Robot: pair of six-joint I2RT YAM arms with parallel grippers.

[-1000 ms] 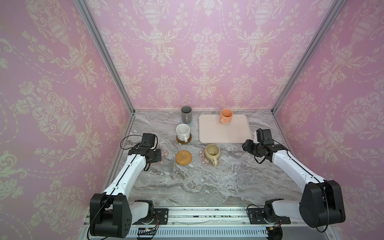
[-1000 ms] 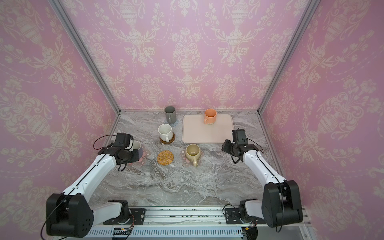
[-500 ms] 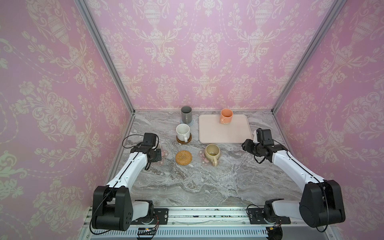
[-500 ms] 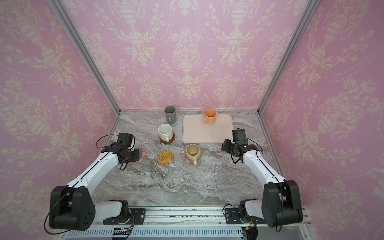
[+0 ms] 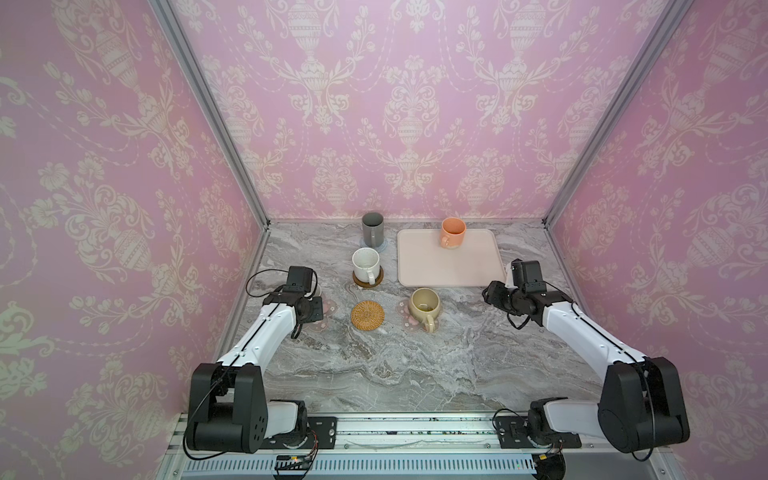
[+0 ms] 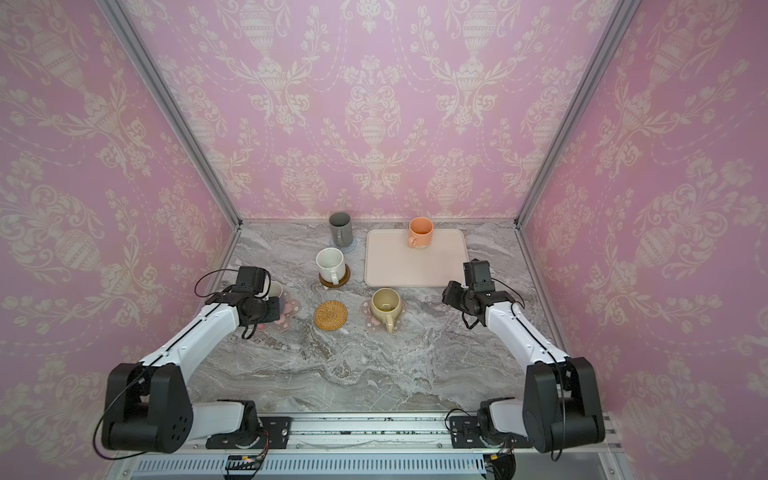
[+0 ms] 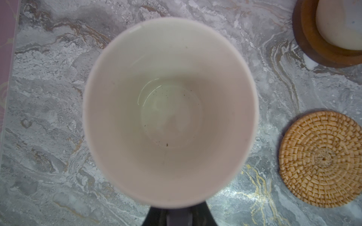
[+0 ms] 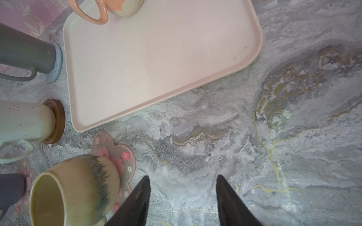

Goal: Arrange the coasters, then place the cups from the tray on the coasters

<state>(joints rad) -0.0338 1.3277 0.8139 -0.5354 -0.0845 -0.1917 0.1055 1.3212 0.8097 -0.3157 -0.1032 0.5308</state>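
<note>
Pale pinkish-beige rectangular tray (image 5: 449, 270) holds only the peach-orange ceramic mug (image 5: 452, 232), upright at its far edge; left gripper (image 7: 177, 213) pinches the lavender ceramic mug (image 7: 170, 111), upright, empty, over a clear flower-shaped coaster (image 6: 292, 308) beside the tan rattan round coaster (image 7: 323, 158); right gripper (image 8: 182, 184) spread, empty, above grey marble table (image 8: 195, 137) near the tray's corner.

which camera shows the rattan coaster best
The left wrist view: the rattan coaster is close and large there, its weave sharp and nothing on it, though it runs to the frame edge. Both top views show it whole but small. The right wrist view does not show it.
</note>
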